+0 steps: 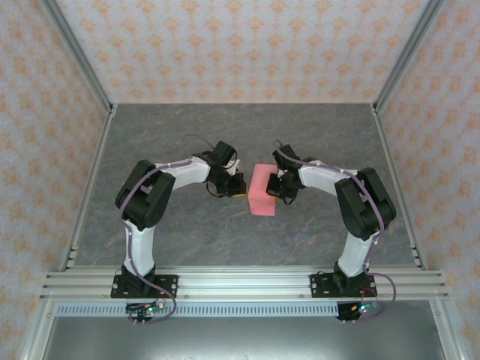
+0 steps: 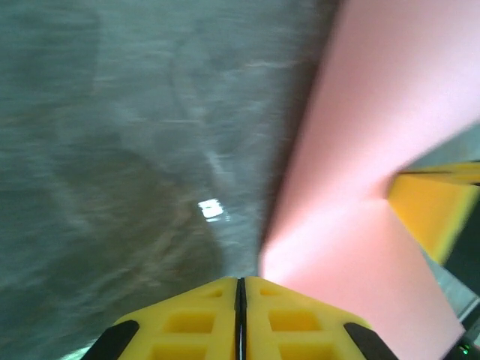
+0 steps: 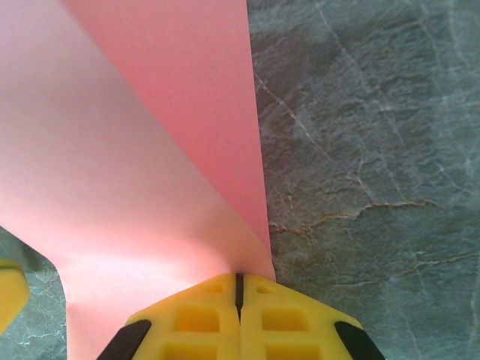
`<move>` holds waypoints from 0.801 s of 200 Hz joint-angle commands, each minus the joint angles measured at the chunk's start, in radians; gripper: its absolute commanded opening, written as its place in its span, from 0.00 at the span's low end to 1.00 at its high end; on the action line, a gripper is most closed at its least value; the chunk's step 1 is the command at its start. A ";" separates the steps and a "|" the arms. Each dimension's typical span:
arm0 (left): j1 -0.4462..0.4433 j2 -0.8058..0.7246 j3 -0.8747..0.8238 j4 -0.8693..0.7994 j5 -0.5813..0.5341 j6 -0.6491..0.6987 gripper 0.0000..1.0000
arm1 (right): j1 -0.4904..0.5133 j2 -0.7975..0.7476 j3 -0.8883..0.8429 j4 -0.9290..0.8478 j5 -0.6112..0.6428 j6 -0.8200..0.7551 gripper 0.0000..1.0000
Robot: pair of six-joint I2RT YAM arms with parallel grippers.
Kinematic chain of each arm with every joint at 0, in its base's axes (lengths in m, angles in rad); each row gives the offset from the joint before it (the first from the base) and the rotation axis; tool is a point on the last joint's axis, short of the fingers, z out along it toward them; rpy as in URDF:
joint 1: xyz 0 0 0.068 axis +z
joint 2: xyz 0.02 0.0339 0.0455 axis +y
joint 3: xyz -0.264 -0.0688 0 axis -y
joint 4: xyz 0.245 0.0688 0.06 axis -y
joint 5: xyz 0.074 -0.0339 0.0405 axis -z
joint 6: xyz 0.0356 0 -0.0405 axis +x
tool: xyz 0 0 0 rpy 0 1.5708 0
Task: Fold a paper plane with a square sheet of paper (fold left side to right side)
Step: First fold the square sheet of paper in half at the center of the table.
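The right gripper (image 3: 240,276) has its yellow jaws pressed together on an edge of the square sheet of paper (image 3: 142,187), pinching it at the very tip. From there the salmon-pink sheet rises away in two plain, unmarked planes that meet along a crease. The left gripper (image 2: 240,280) is also closed, its jaws meeting at a thin seam with nothing visible between them. The paper's lower corner lies just beside it to the right.

From above, the sheet sits between the two grippers near the middle of the tabletop (image 1: 187,232), a little right of centre. The tabletop is dark grey with pale, marble-like veins. Silver metal rails (image 1: 240,283) run along its near edge, carrying both arm bases. Walls (image 1: 240,45) of pale wallpaper with a repeating orange motif close in the left, right and far sides, and metal posts stand at the far corners.
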 commanded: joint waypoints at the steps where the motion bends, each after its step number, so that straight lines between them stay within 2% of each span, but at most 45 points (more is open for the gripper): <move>1: -0.044 0.046 0.107 0.011 0.038 0.018 0.10 | 0.008 0.079 -0.046 -0.120 0.089 -0.016 0.05; 70: -0.052 0.188 0.237 -0.016 0.005 0.020 0.10 | 0.009 0.075 -0.045 -0.122 0.087 -0.016 0.05; 98: -0.037 0.192 0.217 -0.022 -0.020 0.024 0.10 | 0.009 0.076 -0.042 -0.132 0.096 -0.021 0.05; 160: 0.054 0.170 0.160 -0.036 -0.022 0.074 0.10 | 0.008 0.081 -0.049 -0.142 0.088 -0.034 0.05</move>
